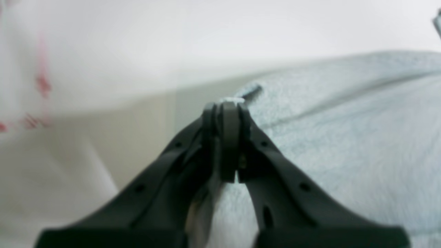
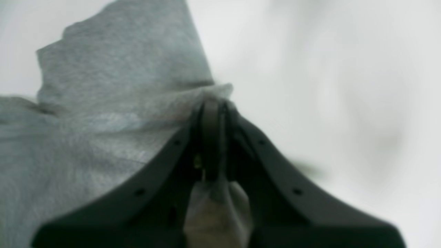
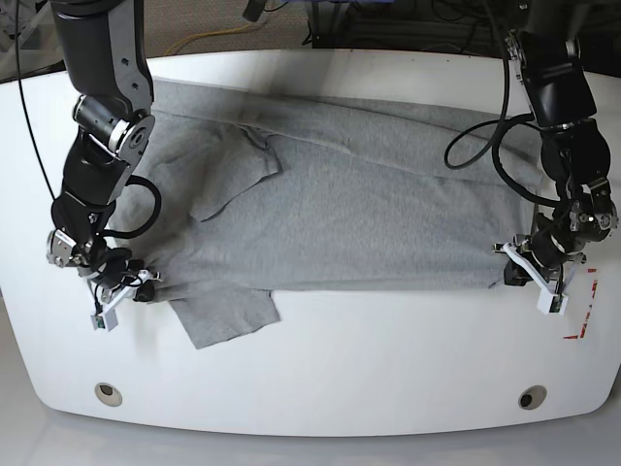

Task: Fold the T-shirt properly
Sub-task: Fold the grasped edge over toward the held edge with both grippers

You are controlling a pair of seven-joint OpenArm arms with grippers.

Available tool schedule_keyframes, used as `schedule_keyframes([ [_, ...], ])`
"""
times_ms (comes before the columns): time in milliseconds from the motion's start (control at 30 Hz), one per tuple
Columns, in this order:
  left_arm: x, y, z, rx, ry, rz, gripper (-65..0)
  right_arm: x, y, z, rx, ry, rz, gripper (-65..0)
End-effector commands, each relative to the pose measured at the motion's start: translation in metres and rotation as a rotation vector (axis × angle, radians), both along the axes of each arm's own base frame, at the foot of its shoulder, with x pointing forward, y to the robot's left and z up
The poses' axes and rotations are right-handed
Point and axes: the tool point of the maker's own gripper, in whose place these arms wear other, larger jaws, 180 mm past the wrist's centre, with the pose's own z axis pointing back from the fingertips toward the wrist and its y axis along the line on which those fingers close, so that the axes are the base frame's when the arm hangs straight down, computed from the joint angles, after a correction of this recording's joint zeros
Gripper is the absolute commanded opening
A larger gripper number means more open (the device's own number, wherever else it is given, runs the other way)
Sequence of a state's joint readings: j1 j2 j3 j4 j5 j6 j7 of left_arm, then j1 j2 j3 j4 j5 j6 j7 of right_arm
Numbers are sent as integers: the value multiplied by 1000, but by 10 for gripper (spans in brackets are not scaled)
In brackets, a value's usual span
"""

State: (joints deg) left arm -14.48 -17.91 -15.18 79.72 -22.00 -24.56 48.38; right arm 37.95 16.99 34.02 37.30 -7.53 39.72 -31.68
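The T-shirt [image 3: 359,209] is partly lifted off the white table [image 3: 388,359]. Its near edge is pinched at one end by the closed left gripper [image 1: 225,103], and at the other by the closed right gripper [image 2: 213,100].

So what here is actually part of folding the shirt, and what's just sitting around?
Part of the job:
- T-shirt, partly lifted off the table
- left gripper, shut on its edge
- right gripper, shut on its opposite edge

Just there:
- white table
- red marks near the left gripper
- cables
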Motion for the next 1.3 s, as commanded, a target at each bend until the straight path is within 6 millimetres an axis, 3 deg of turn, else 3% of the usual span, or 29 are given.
schedule_keyframes([
  [0,7,0,32,34,-93,-16,-650,14,-22,39,-61,-71,-18,-650],
  [100,3,-4,38,51,-111,-31,-650,8,-33,51,-125,-43,-20,-650],
  [267,-8,-2,31,64,-95,-31,-650,-22,-55,58,-254,65,-33,-650],
  [400,-17,0,21,65,-69,-27,-650,-54,-61,63,-362,146,-48,-650],
  [467,-24,8,16,63,-57,-6,-650,-79,-65,69,-443,176,-66,-650],
  [767,-40,20,1,61,-19,29,-650,-154,-47,94,-623,206,-117,-650],
  [867,-45,20,3,78,-20,22,-650,-173,-39,89,-639,223,-112,-650],
  [1067,-56,24,-2,106,0,15,-650,-211,-26,52,-606,346,-70,-650],
  [1267,-65,30,-10,125,35,12,-650,-236,-14,29,-548,390,-10,-648],
])
